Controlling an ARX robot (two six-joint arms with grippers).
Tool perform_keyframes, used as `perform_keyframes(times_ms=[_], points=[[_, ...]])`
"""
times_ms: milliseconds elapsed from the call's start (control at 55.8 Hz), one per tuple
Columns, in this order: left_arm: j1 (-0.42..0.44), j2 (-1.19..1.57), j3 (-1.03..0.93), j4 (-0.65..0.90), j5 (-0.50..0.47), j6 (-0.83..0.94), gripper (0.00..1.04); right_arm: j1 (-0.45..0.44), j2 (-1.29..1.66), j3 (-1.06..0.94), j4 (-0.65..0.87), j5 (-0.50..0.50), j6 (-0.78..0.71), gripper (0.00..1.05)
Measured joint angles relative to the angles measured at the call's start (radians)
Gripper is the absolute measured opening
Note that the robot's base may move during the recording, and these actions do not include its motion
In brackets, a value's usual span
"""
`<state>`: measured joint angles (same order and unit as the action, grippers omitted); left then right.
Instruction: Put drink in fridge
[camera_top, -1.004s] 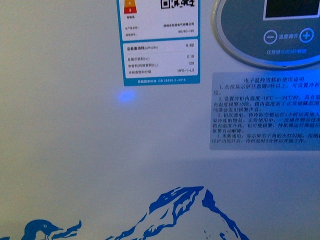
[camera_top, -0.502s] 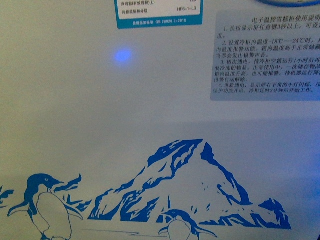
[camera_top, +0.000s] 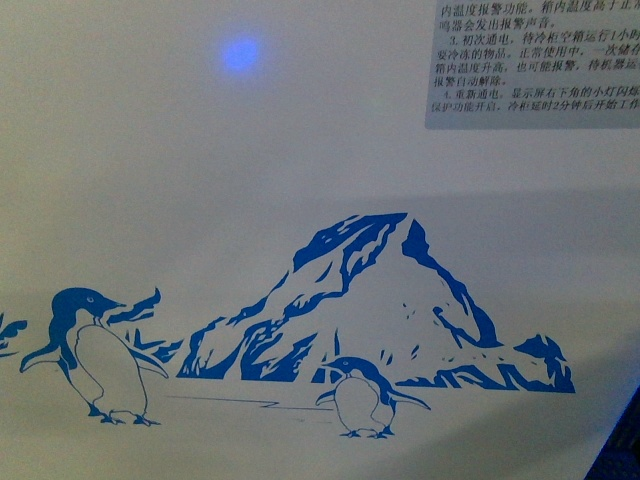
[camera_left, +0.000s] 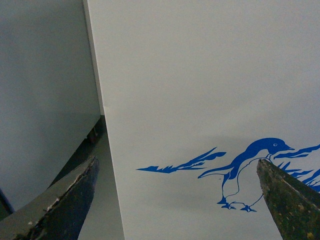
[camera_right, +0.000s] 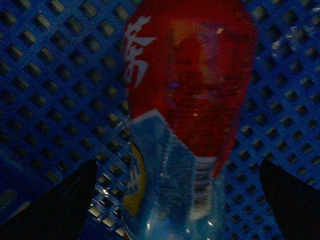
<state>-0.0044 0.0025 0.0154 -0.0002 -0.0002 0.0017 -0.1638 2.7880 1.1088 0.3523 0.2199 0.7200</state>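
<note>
White sheet metal fills the front view: the front wall of the fridge (camera_top: 200, 180), seen close, with a blue mountain drawing (camera_top: 380, 300), a large penguin (camera_top: 95, 355) and a small penguin (camera_top: 360, 400). A grey sticker (camera_top: 530, 60) of printed text sits at the upper right corner and a blue light spot (camera_top: 240, 52) glows on the bare panel. Neither arm shows in this view.

Left wrist view: the left tool (camera_left: 176, 161) is released, its two dark, worn fingers (camera_left: 65, 200) spread wide with nothing between them. Straight ahead of the tool is the same white wall, apart from it. One finger lines up with a printed penguin (camera_left: 250, 170); the other lies beyond the vertical corner edge (camera_left: 102, 100) of the fridge. Past that edge stands a grey wall (camera_left: 45, 75), with a narrow strip of floor (camera_left: 100, 210) between wall and fridge as the only open room on that side.

Right wrist view, dim and blue-tinted: the right tool (camera_right: 177, 162) is also released. The drink (camera_right: 190, 90) lies on the blue mesh of a basket (camera_right: 50, 75), directly ahead of the tool and between its two fingers (camera_right: 60, 205). Open mesh shows on either side between bottle and fingers; no contact is visible. The red label with a white character faces the camera, and a blue-yellow patch (camera_right: 132, 185) lies nearer the tool. Only this view shows the drink; only the other two show the fridge.
</note>
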Motion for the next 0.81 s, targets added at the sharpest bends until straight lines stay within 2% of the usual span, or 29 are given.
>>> perform_keyframes(times_ms=[323, 807], points=[[0.0, 0.0, 0.0, 0.0, 0.0, 0.0, 0.97, 0.021, 0.097, 0.115, -0.039, -0.074, 0.019, 0.97], [0.0, 0.0, 0.0, 0.0, 0.0, 0.0, 0.97, 0.026, 0.164, 0.154, -0.039, -0.092, 0.022, 0.97]])
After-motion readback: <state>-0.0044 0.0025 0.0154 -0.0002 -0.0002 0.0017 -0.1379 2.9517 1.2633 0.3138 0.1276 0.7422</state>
